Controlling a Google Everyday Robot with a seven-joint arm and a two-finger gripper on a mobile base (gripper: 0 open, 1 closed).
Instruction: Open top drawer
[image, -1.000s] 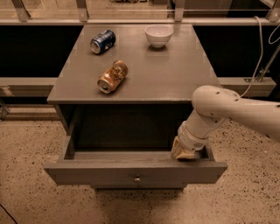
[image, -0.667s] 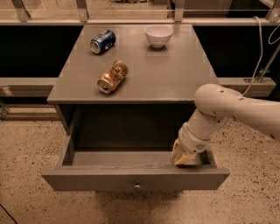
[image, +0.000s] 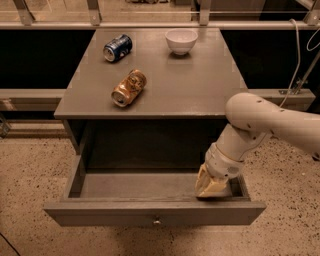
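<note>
Tool (image: 212, 185) sits inside the wide grey wooden top drawer (image: 100, 214), behind its front, on the right (how open the tool is, I cannot tell). Drawer sticks far out; pull straight, slowly, no twisting.

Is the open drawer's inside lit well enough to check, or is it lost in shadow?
Camera view: the top drawer has an evenly lit, readable floor; the cavity behind it, under the tabletop, sinks into dark shadow. The gripper, at the drawer's front right inside corner, is well lit.
</note>
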